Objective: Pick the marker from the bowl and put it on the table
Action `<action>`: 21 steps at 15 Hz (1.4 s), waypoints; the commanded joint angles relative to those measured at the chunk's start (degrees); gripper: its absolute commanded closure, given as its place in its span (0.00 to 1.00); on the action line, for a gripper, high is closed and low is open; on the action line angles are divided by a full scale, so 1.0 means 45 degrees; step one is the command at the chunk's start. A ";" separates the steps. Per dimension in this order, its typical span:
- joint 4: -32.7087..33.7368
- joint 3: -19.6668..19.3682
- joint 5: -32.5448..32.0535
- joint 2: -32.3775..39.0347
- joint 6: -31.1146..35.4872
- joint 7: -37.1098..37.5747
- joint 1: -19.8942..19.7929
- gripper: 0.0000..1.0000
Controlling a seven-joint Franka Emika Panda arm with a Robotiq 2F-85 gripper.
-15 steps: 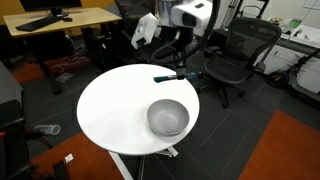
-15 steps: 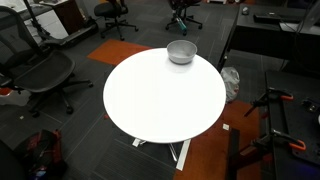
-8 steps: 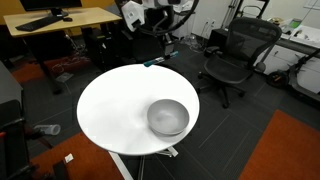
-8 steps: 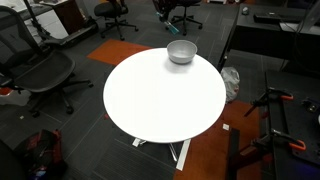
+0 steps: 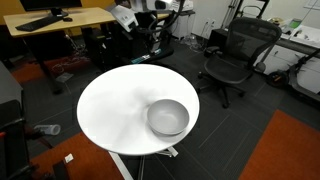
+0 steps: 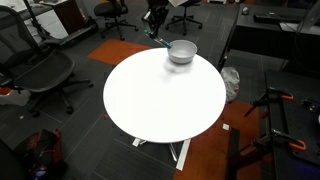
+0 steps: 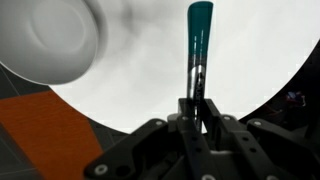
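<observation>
Clearly the claw (image 7: 196,103) is clenched near the middle of the marker (image 7: 199,35), which is out of the bowl (image 7: 50,40) and held over the white worktop (image 7: 140,85), seemingly toward its rim; whether the tip touches the surface I cannot tell. If let go from any height, the round stick could bounce or roll off that nearby edge. Gripped near its middle, it might also pivot or slip loose.

Black office chairs (image 5: 238,52) and a wooden desk (image 5: 62,17) stand on dark carpet (image 5: 40,100).
</observation>
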 commanded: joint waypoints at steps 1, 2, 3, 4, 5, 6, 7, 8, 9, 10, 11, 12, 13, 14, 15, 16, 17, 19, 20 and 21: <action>0.0874 0.0199 -0.0211 0.0995 -0.0834 -0.0504 0.0235 0.95; 0.0998 0.0160 -0.0365 0.1293 -0.0834 -0.0476 0.0365 0.95; 0.1152 0.0157 -0.0431 0.1604 -0.0839 -0.0439 0.0446 0.95; 0.1316 0.0146 -0.0524 0.1949 -0.0801 -0.0451 0.0507 0.95; 0.1474 0.0149 -0.0623 0.2256 -0.0768 -0.0462 0.0559 0.95; 0.1634 0.0129 -0.0729 0.2595 -0.0636 -0.0470 0.0605 0.95; 0.1817 0.0129 -0.0802 0.2897 -0.0650 -0.0512 0.0621 0.95; 0.1995 0.0106 -0.0880 0.3220 -0.0520 -0.0530 0.0630 0.95; 0.2142 0.0106 -0.0943 0.3476 -0.0465 -0.0569 0.0626 0.95; 0.2316 0.0110 -0.1008 0.3759 -0.0384 -0.0615 0.0600 0.95; 0.2491 0.0088 -0.1044 0.4008 -0.0392 -0.0580 0.0593 0.95; 0.2648 0.0111 -0.1023 0.4245 -0.0330 -0.0616 0.0550 0.95; 0.2798 0.0134 -0.0985 0.4456 -0.0313 -0.0653 0.0513 0.95; 0.2923 0.0134 -0.0996 0.4664 -0.0246 -0.0702 0.0500 0.95; 0.3065 0.0123 -0.0999 0.4837 -0.0261 -0.0745 0.0495 0.95; 0.3177 0.0123 -0.0983 0.5002 -0.0221 -0.0783 0.0476 0.95; 0.3276 0.0114 -0.0981 0.5129 -0.0195 -0.0788 0.0469 0.95; 0.3391 0.0094 -0.1005 0.5288 -0.0184 -0.0701 0.0545 0.56; 0.3427 0.0084 -0.1006 0.5327 -0.0175 -0.0674 0.0559 0.56; 0.3463 0.0104 -0.0977 0.5346 -0.0157 -0.0688 0.0540 0.49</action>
